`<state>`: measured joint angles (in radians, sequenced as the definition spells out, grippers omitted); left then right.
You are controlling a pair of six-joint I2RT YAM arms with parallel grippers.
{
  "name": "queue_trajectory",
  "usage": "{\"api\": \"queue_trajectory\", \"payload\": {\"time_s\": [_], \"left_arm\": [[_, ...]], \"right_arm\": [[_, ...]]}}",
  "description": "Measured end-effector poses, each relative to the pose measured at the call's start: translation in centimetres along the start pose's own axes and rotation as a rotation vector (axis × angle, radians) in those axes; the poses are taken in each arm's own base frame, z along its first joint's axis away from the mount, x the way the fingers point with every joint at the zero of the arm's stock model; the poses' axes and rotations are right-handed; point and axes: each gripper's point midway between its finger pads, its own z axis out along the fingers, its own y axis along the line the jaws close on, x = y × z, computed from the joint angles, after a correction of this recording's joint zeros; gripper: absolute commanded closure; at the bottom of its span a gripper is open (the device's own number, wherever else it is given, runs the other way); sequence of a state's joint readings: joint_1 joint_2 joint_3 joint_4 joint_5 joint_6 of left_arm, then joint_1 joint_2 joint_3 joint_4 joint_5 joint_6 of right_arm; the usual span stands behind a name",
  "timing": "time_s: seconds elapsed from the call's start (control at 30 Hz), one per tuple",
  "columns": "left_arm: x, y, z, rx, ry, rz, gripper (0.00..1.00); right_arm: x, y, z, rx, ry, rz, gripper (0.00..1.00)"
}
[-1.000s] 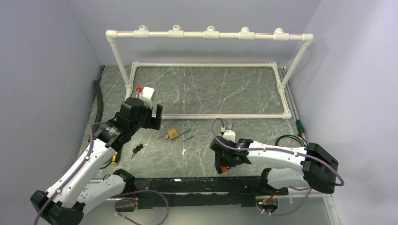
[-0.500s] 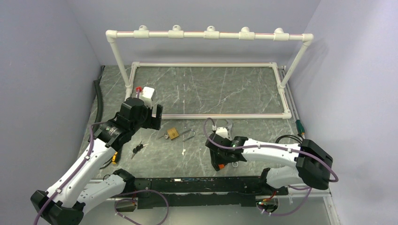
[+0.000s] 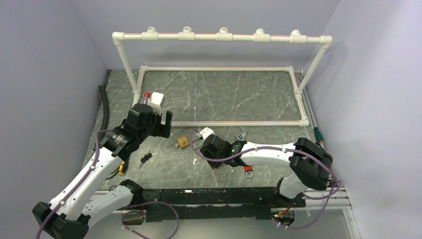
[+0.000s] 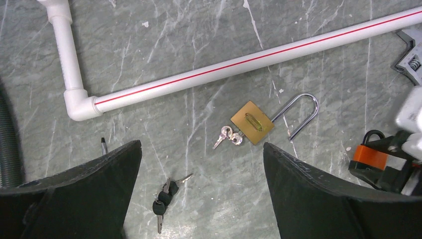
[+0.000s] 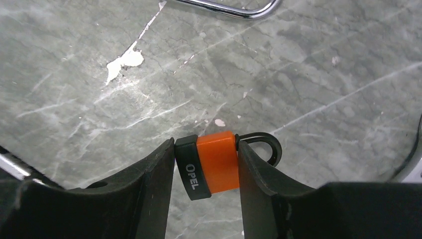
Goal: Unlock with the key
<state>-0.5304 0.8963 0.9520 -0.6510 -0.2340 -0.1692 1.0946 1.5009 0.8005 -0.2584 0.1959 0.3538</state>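
Observation:
A brass padlock (image 3: 183, 142) with a long steel shackle lies on the marble tabletop, and it also shows in the left wrist view (image 4: 252, 122). Small silver keys (image 4: 226, 136) lie at its lower left corner. A bunch of black-headed keys (image 4: 164, 196) lies nearer, left of the lock (image 3: 145, 158). My left gripper (image 4: 201, 145) is open and empty, held above the table just left of the padlock. My right gripper (image 5: 206, 164) is shut on an orange and black "OPEL" padlock with a black shackle, just right of the brass padlock's shackle (image 5: 229, 9).
A white PVC pipe frame (image 3: 224, 123) stands just behind the padlock. An adjustable wrench (image 3: 241, 134) lies right of the lock. A black hose (image 3: 104, 107) runs along the left edge. A screwdriver tip (image 4: 103, 146) shows by my left finger.
My right arm has swung left across the table with the orange padlock in its jaws, from the front middle to just right of the brass padlock. The left arm has not moved.

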Motion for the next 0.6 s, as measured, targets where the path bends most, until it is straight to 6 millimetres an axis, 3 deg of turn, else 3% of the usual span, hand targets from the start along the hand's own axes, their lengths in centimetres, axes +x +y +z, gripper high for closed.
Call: {"api": "queue_trajectory", "payload": {"time_s": [0.07,0.33,0.43,0.6], "left_arm": [[0.0,0.0,0.0,0.000,0.000,0.000,0.04],[0.0,0.0,0.0,0.000,0.000,0.000,0.04],[0.0,0.0,0.0,0.000,0.001,0.000,0.04],[0.0,0.2,0.0,-0.011,-0.001,-0.002,0.04]], "right_arm": [[0.1,-0.1,0.5,-0.002,0.004,-0.049,0.57],[-0.4,0.2,1.2,-0.024,-0.010,-0.130,0.12],[-0.7,0.2,1.1,-0.020,-0.019,-0.123,0.06],[-2.2,0.0,-0.2,0.003,-0.077,-0.052,0.05]]}}
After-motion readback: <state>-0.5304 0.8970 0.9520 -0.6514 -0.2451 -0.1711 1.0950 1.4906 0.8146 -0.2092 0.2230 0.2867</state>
